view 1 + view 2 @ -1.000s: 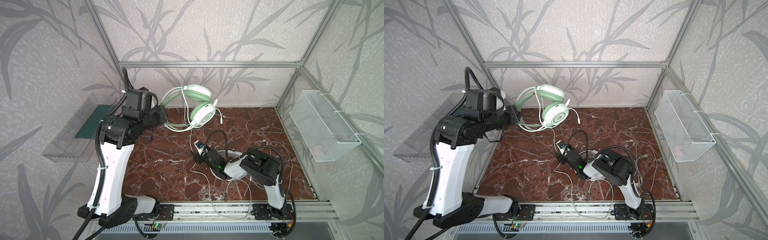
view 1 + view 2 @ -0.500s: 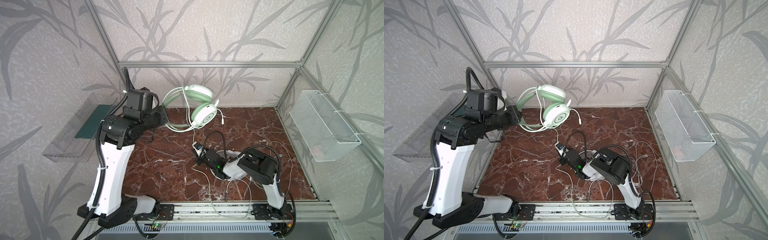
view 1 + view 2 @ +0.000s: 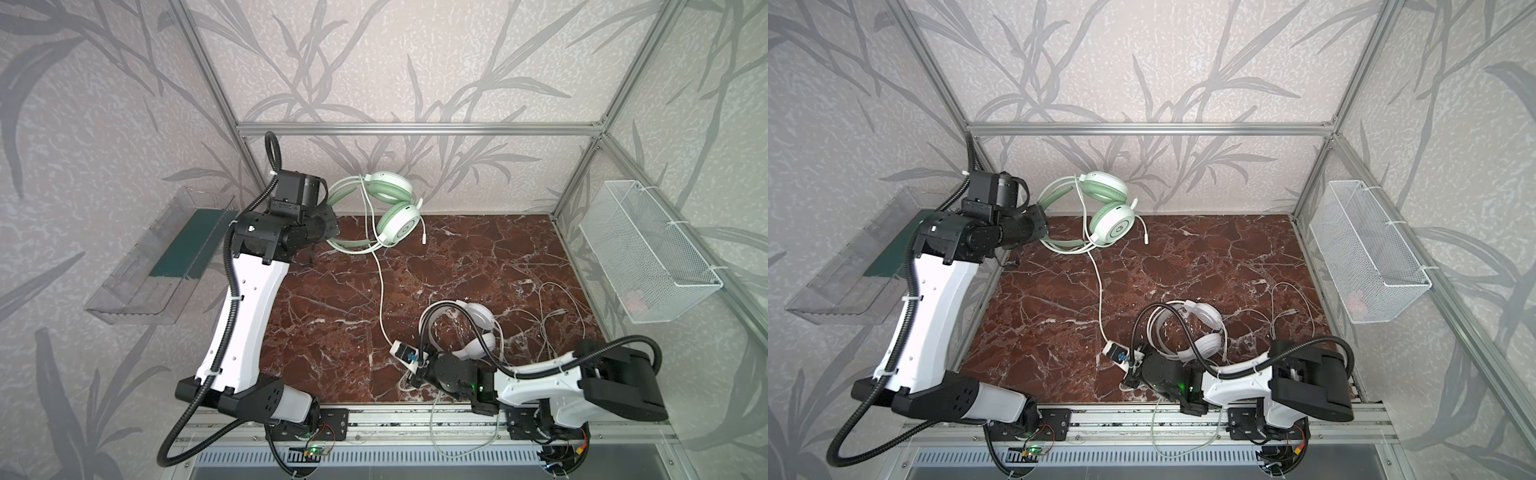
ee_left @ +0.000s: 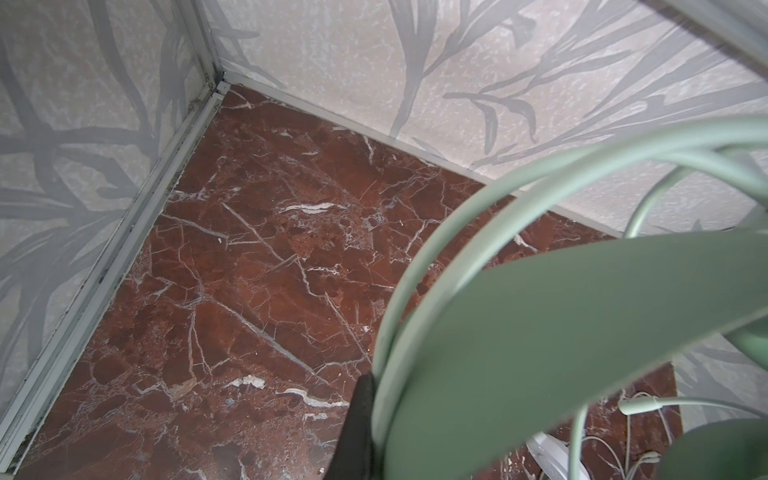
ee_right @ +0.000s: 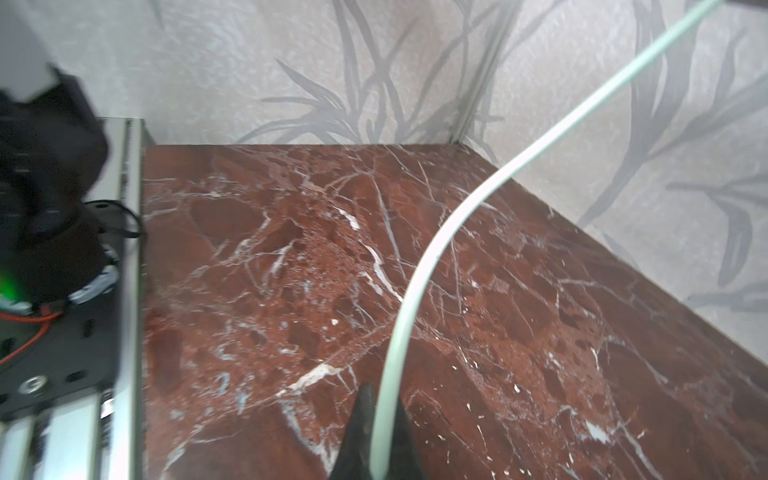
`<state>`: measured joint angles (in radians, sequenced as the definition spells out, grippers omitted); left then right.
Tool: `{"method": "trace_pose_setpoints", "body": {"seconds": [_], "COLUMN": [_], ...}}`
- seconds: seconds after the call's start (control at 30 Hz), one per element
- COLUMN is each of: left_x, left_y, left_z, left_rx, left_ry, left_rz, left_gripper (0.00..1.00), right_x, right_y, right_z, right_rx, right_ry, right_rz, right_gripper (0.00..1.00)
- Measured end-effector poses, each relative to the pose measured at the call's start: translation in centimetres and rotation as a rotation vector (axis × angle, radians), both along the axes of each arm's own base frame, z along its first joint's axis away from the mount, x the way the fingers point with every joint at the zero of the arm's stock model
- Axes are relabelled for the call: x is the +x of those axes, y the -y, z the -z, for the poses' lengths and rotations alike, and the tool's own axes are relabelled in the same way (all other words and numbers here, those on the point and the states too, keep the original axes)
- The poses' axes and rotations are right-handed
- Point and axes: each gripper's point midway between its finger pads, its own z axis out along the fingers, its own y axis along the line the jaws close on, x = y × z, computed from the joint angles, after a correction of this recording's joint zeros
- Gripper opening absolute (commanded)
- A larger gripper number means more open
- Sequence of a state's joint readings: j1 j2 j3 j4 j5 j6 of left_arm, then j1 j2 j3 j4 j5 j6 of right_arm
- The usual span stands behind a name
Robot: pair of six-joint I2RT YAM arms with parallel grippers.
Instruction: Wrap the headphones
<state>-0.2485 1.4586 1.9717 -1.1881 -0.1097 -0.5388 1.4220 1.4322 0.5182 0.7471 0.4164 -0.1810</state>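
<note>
The mint-green headphones [image 3: 399, 224] [image 3: 1115, 226] hang above the table's back left. My left gripper [image 3: 330, 224] [image 3: 1042, 224] is shut on their headband [image 4: 582, 332], with one dark finger [image 4: 361, 399] pressed against it. Their pale cable [image 3: 380, 291] [image 3: 1099, 291] runs down to my right gripper near the front middle. My right gripper [image 3: 415, 374] [image 3: 1129, 374] [image 5: 380, 409] is shut on that cable [image 5: 436, 245], low over the table. The white headphones [image 3: 478, 328] [image 3: 1204, 328] lie on the table just behind the right wrist.
Loose thin white cables [image 3: 552, 316] sprawl over the right part of the marble table [image 3: 332, 316]. A white wire basket [image 3: 648, 257] hangs on the right wall and a clear plastic tray [image 3: 162, 257] on the left wall. A metal rail [image 3: 395, 419] edges the front.
My right gripper has shut on the mint cable and drawn back toward the front of the table, taking it along. The left arm with the headphones has hardly moved.
</note>
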Motion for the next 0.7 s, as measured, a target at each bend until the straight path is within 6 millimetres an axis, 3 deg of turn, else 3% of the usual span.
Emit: {"method": "trace_pose_setpoints", "body": {"seconds": [0.1,0.27,0.37,0.5,0.7], "left_x": [0.6,1.0,0.6,-0.6,-2.9], "left_y": [-0.4,-1.2,-1.5,-1.4,0.5], "left_z": [2.8,9.4,13.3,16.5,17.0], "left_rx": [0.050,0.143,0.187,0.242,0.275], "left_ry": [-0.053,-0.178,-0.252,-0.314,-0.277], "left_rz": [-0.010,-0.017,-0.008,0.026,0.122], "left_gripper": [0.00,0.00,0.00,0.00,0.00], "right_x": [-2.2,-1.6,-1.7,-1.2,3.1], "right_y": [0.6,2.5,3.7,5.2,7.6], "right_z": [-2.5,-10.5,-14.1,-15.6,-15.7], "right_rx": [-0.057,-0.056,-0.053,-0.105,-0.190], "right_ry": [0.054,0.149,0.219,0.307,0.330], "right_rz": [-0.053,-0.023,-0.037,-0.024,0.095], "right_gripper": [0.00,0.00,0.00,0.00,0.00]}}
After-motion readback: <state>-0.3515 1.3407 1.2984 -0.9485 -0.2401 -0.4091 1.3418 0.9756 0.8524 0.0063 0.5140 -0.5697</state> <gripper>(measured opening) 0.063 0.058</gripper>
